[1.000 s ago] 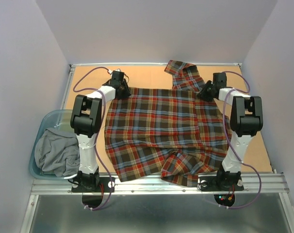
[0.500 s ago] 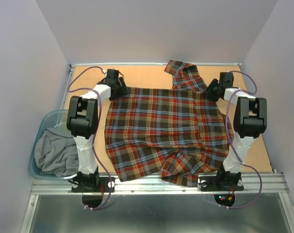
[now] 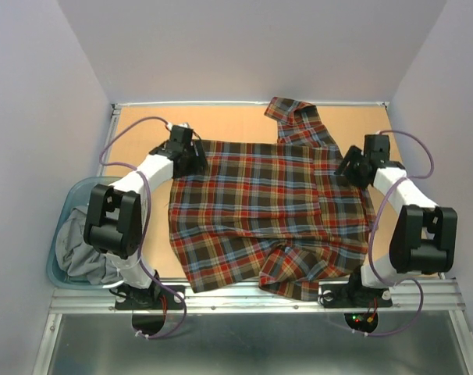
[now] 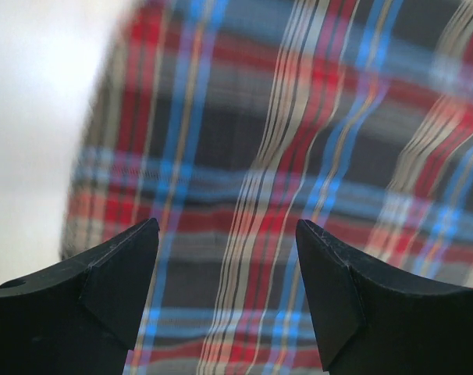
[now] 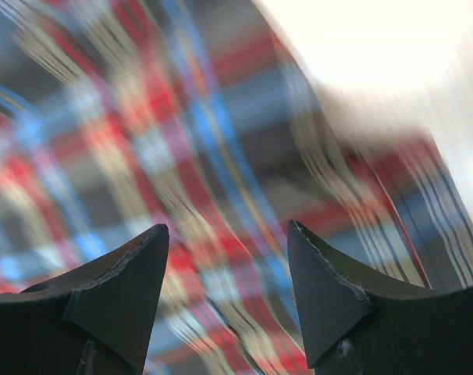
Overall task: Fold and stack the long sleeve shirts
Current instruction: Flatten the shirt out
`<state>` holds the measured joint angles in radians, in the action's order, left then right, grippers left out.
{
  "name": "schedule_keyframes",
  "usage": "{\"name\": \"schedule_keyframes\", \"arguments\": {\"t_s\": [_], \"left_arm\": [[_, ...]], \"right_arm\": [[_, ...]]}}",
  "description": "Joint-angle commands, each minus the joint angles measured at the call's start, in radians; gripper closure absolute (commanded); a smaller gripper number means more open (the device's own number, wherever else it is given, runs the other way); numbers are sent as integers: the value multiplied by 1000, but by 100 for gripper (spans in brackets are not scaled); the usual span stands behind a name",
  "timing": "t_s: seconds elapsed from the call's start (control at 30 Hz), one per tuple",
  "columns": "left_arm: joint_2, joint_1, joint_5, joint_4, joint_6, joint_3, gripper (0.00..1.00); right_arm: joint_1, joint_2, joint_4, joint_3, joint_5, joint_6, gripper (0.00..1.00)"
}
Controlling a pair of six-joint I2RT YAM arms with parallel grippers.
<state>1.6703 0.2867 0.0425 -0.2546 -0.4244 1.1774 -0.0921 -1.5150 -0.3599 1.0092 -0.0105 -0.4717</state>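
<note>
The plaid shirt [image 3: 260, 211] lies spread over the table [image 3: 221, 121], mostly flat. One sleeve [image 3: 295, 117] pokes out past its far edge and some cloth is rumpled along its near edge.

The left hand [image 3: 191, 152] sits over the shirt's far left corner and the right hand [image 3: 352, 168] over its far right corner. In each wrist view the fingers stand wide apart with nothing between them, and the blurred plaid lies beyond the tips, so neither hand holds the cloth.

Off the shirt's left side a tub [image 3: 69, 195] holds a crumpled grey garment [image 3: 84, 246]; whether it has long sleeves cannot be told.

The step in hand looks like laying the shirt out flat, before any real fold is made. The next move probably calls for taking hold again. Each hand would pinch an edge or the stray sleeve, lift only the top layer, and carry it in over the shirt's body. The rumpled near edge may need smoothing first, or the fold could come out crooked.
</note>
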Motion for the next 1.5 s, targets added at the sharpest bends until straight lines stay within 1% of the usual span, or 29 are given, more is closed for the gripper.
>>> {"name": "schedule_keyframes", "arguments": {"t_s": [0.0, 0.13, 0.3, 0.4, 0.47, 0.57, 0.6, 0.63, 0.7, 0.73, 0.83, 0.87, 0.9, 0.93, 1.0, 1.07, 1.13, 1.17, 1.23, 1.27, 1.3, 1.33, 1.37, 1.4, 1.43, 1.47], "left_arm": [[-32, 57, 8, -80, 15, -91, 18], [-6, 80, 19, -91, 19, -96, 18], [51, 78, -6, -57, 3, -108, 18], [106, 72, 5, -31, 6, -82, 18], [175, 62, 16, -31, 9, -13, 18], [265, 19, 11, -29, 6, 99, 18], [290, 9, 11, -32, 3, 131, 18], [313, -7, 19, -35, 3, 201, 18], [396, -18, 43, -60, 13, 281, 18], [455, -32, 46, -84, 15, 365, 18], [535, -53, 42, -107, 0, 487, 18], [580, -63, 40, -110, -8, 561, 18], [600, -64, 39, -113, -8, 599, 18], [617, -64, 40, -112, -7, 670, 18], [651, -66, 43, -109, 6, 758, 18], [637, -66, 40, -107, 13, 792, 17], [593, -66, 36, -100, 12, 780, 16], [522, -66, 33, -71, 10, 724, 15], [438, -64, 34, -43, 3, 641, 13], [395, -64, 33, -25, -4, 546, 12], [308, -64, 30, -23, -10, 498, 12], [266, -60, 33, -25, -13, 402, 12], [182, -55, 30, -25, -20, 349, 12], [142, -50, 28, -25, -20, 300, 12], [108, -35, 25, -35, -22, 201, 12], [47, -29, 19, -46, -25, 155, 13]], "right_arm": [[6, 104, -140, -134, 60, 38, 32], [8, 116, -149, -202, 46, 24, 32], [9, 38, -117, -230, 49, 7, 32], [9, -2, -73, -239, 38, -11, 33], [9, -57, -33, -228, 37, -34, 33], [9, -125, 7, -175, 41, -56, 33], [9, -169, 12, -150, 43, -58, 33], [9, -197, 19, -103, 47, -62, 33], [9, -268, 25, -23, 60, -70, 33], [9, -292, 27, 11, 64, -74, 33], [9, -381, 27, 103, 78, -81, 33], [9, -402, 27, 162, 81, -79, 33], [9, -419, 26, 196, 84, -76, 33], [9, -447, 26, 250, 87, -73, 33], [9, -456, 24, 301, 87, -64, 33], [9, -436, 22, 337, 72, -47, 32], [9, -395, 16, 332, 50, -42, 29], [9, -337, 12, 318, 43, -38, 27], [9, -275, 3, 249, 32, -36, 26], [9, -236, -1, 223, 26, -35, 26], [9, -165, -4, 153, 17, -35, 26], [9, -124, -11, 120, 18, -33, 26], [9, -58, -17, 82, 18, -28, 26], [9, -19, -24, 51, 18, -25, 26], [9, 13, -39, -13, 18, -24, 27], [9, 39, -45, -41, 18, -22, 27]]}}
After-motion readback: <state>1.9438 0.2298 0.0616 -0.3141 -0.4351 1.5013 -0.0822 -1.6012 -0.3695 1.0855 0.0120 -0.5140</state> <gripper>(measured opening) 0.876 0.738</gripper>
